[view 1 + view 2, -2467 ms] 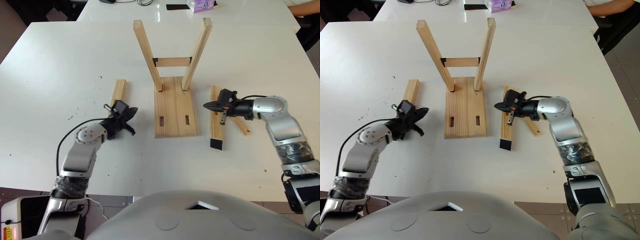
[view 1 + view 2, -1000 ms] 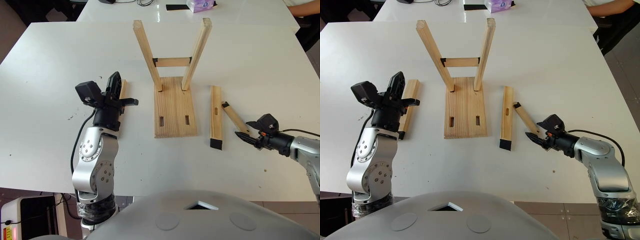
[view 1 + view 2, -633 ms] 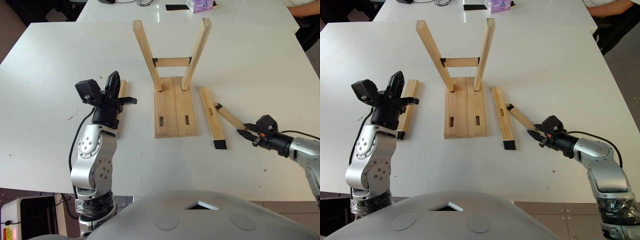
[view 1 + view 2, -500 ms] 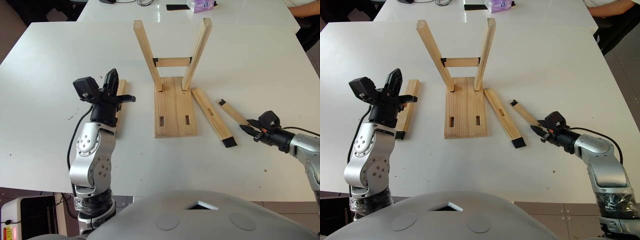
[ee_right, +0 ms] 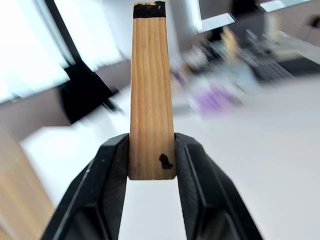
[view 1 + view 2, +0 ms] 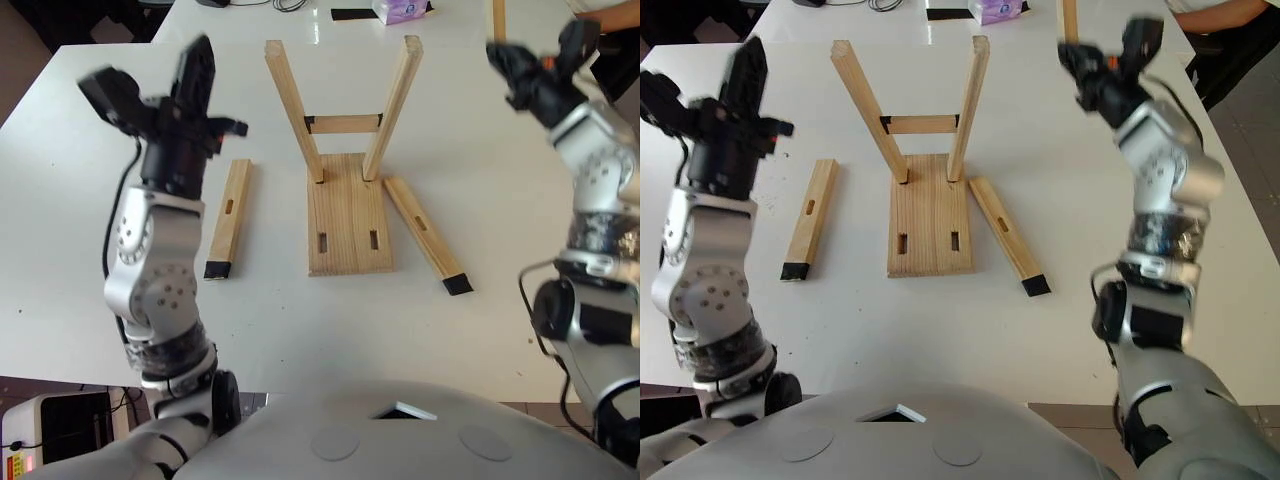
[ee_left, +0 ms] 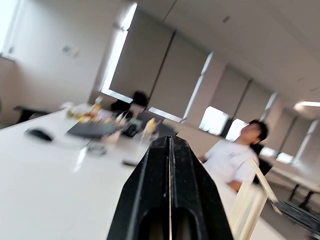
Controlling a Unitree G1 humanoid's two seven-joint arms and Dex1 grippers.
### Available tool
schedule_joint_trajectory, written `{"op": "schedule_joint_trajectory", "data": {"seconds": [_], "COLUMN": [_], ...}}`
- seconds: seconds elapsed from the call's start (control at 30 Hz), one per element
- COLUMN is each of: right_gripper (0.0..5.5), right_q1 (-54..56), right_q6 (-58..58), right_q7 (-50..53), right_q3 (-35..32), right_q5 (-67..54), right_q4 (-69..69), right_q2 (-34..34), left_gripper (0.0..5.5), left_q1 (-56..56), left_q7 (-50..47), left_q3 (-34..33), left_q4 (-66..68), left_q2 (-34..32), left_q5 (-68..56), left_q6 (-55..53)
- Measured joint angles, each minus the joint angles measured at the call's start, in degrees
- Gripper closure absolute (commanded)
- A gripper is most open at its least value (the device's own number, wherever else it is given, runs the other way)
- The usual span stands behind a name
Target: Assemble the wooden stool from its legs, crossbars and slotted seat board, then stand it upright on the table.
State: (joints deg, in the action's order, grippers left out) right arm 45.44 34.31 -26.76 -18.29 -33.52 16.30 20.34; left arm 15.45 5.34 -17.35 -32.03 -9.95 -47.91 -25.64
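Seen from the head, the slotted seat board (image 6: 347, 215) lies flat mid-table with a pair of legs (image 6: 296, 115) standing in its far slots. One loose leg (image 6: 228, 218) lies to its left and a second loose leg (image 6: 425, 233) to its right. In the left wrist view, the left gripper (image 7: 170, 145) is pressed closed on nothing. In the right wrist view, the right gripper (image 5: 151, 145) clamps a wooden crossbar (image 5: 150, 75).

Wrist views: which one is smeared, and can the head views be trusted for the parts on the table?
Right wrist view: background streaked, but the crossbar clamped in the right tool reads crisp. Left wrist view: background soft, the shut left tool dark up front. Left eye view: both raised tools smeared; seat board crisp, only faint shadows on the table.
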Motion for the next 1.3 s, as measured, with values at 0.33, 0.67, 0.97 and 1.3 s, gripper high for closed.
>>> {"op": "schedule_joint_trajectory", "data": {"seconds": [0.33,0.67,0.97,1.3], "right_gripper": [4.20,4.20,4.20,4.20], "right_q1": [11.15,4.53,3.63,5.43], "right_q6": [4.27,15.44,19.46,20.71], "right_q7": [-2.26,-20.39,-33.71,-39.28], "right_q3": [4.39,2.78,8.72,11.90], "right_q5": [-18.31,-26.65,-27.01,-26.60], "right_q4": [-17.57,-19.52,-20.01,-17.27], "right_q2": [-14.59,3.45,10.36,11.77], "left_gripper": [5.50,4.34,2.93,2.29], "left_q1": [19.15,19.20,18.68,17.76], "left_q7": [6.44,10.46,9.62,14.14], "left_q3": [3.10,0.74,1.20,4.37], "left_q4": [7.55,9.79,9.45,8.22], "left_q2": [-2.49,-7.94,-9.98,-13.29], "left_q5": [-17.76,-34.30,-44.79,-43.81], "left_q6": [-7.41,-13.39,-15.89,-17.69]}}
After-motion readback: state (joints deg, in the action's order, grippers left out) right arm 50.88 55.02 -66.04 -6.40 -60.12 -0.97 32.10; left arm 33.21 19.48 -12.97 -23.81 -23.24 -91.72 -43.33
